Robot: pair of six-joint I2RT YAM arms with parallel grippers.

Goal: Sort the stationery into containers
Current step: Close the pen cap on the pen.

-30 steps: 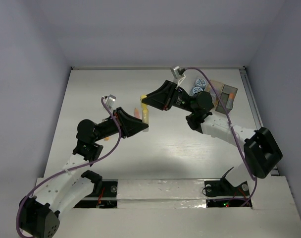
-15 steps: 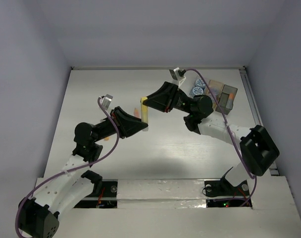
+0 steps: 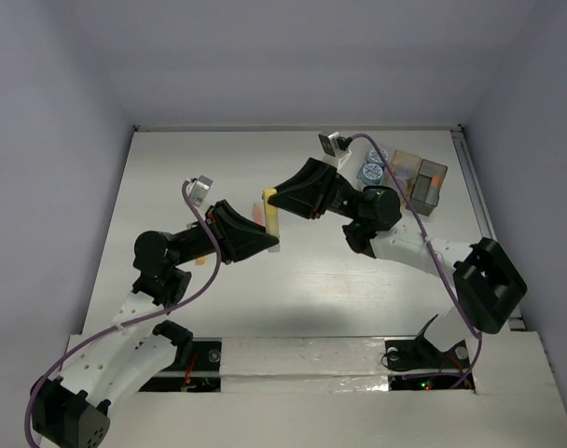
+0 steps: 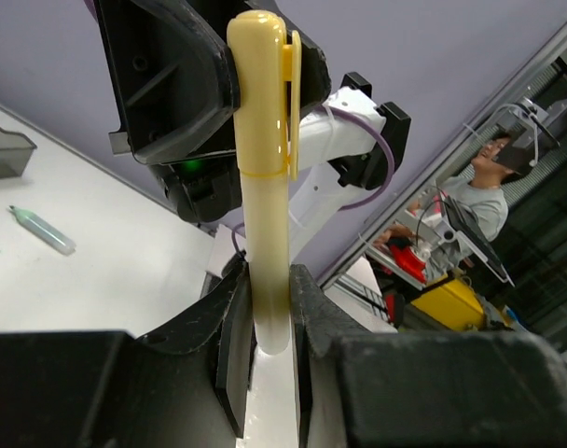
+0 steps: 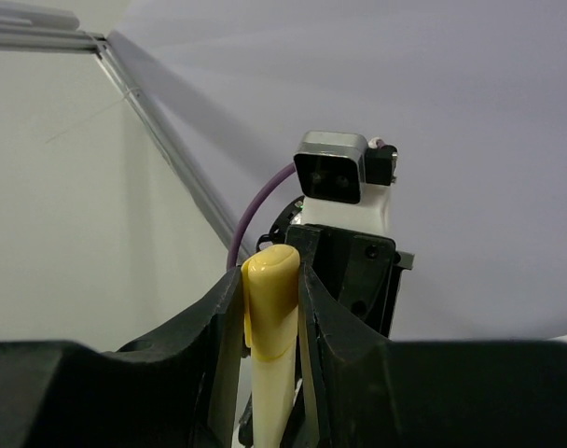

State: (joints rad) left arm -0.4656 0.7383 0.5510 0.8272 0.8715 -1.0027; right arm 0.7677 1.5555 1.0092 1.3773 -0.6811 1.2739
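Observation:
A yellow marker point(image 3: 272, 213) is held above the table between both grippers. My left gripper point(image 3: 274, 243) is shut on its bare barrel end point(image 4: 268, 308). My right gripper point(image 3: 270, 195) is shut on its capped end point(image 5: 269, 299). An orange marker point(image 3: 257, 211) lies just left of them. A green marker point(image 4: 43, 230) lies on the table in the left wrist view. Blue-white rolls point(image 3: 370, 171) sit beside the amber-brown container point(image 3: 405, 168) and the smoky grey container point(image 3: 431, 183) at the far right; something orange lies in the grey one.
A small orange bit point(image 3: 201, 261) lies by the left arm. White walls surround the table, and a metal rail point(image 3: 475, 196) runs along its right edge. The right arm's forearm reaches across in front of the containers.
The right wrist has swung slightly left and toward the near edge, and the left arm has shifted a little left. The yellow marker stays gripped between both grippers.

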